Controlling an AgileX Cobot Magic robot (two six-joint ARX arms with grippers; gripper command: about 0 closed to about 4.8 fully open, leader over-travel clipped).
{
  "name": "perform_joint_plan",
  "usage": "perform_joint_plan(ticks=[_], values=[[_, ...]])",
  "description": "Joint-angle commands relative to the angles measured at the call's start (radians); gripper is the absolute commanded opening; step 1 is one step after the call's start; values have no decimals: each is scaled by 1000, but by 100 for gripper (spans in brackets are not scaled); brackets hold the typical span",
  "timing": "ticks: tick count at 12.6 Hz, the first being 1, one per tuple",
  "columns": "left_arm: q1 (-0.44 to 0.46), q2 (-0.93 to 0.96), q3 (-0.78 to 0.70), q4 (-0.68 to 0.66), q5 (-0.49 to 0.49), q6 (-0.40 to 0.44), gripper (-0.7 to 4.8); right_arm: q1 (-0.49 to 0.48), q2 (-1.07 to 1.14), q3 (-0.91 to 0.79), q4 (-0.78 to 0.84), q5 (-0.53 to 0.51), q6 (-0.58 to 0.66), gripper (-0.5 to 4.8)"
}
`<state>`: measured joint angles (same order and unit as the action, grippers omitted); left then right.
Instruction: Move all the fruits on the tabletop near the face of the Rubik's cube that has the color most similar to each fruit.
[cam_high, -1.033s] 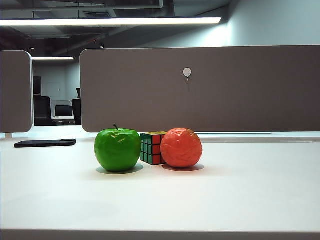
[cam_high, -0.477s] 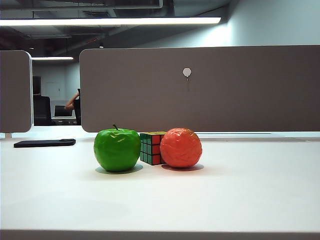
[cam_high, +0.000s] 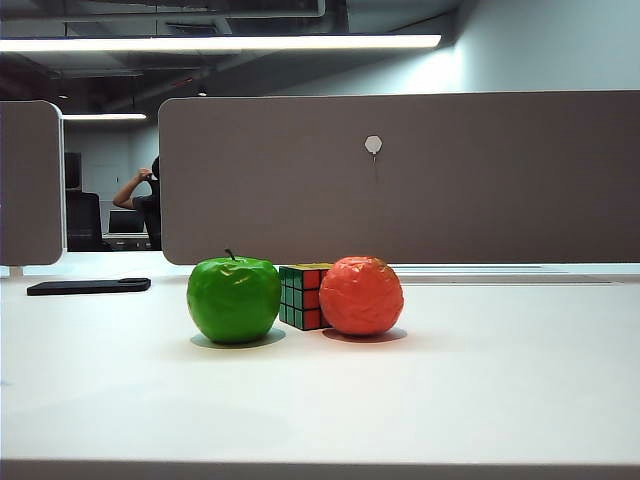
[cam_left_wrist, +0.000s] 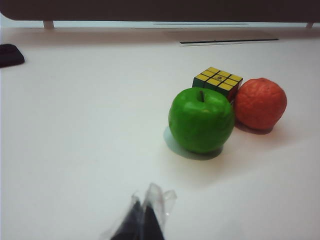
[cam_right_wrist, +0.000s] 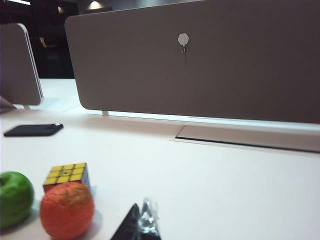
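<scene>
Your left gripper (cam_left_wrist: 145, 220) and right gripper (cam_right_wrist: 142, 225) are both pinched together, empty, off the fruit. Green apple (cam_high: 234, 299) sits by the Rubik's cube (cam_high: 303, 296) green face, orange-red fruit (cam_high: 361, 295) by the red one (looks sorted already). Risk: any approach w/ closed tips bumps round fruit, rolls it away across the tabletop (cam_high: 480, 400).

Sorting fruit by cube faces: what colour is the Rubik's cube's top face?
Yellow. The Rubik's cube shows its top face best in the left wrist view.
</scene>
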<state>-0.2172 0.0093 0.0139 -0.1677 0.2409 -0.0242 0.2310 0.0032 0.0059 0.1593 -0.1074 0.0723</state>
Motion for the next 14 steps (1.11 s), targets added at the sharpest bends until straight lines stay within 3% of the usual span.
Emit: perform_joint_plan(ticks=[1, 4, 5, 6, 7, 8, 11, 14], values=[[0, -2, -3, 71, -133, 29, -5, 0, -1, 3, 115, -3, -126, -5], [2, -3, -3, 121, -248, 51, -5, -26, -1, 3, 150, 8, -160, -5], [3, -6, -3, 140, -264, 71, -5, -123, -1, 3, 153, -9, -159, -5], [3, -6, -3, 148, -269, 71, -5, -153, -1, 3, 152, -28, -159, -5], [318, -6, -3, 237, -29, -35, -6, -471, -1, 3, 162, -370, -46, -6], [309, -6, -3, 235, -35, -66, -5, -200, -1, 3, 131, -114, -72, -6], [248, -6, -2, 200, -53, -50, -5, -193, -1, 3, 66, -48, -73, -6], [171, -6, -3, 171, -139, -13, -5, -193, -1, 3, 54, -25, -73, -6]])
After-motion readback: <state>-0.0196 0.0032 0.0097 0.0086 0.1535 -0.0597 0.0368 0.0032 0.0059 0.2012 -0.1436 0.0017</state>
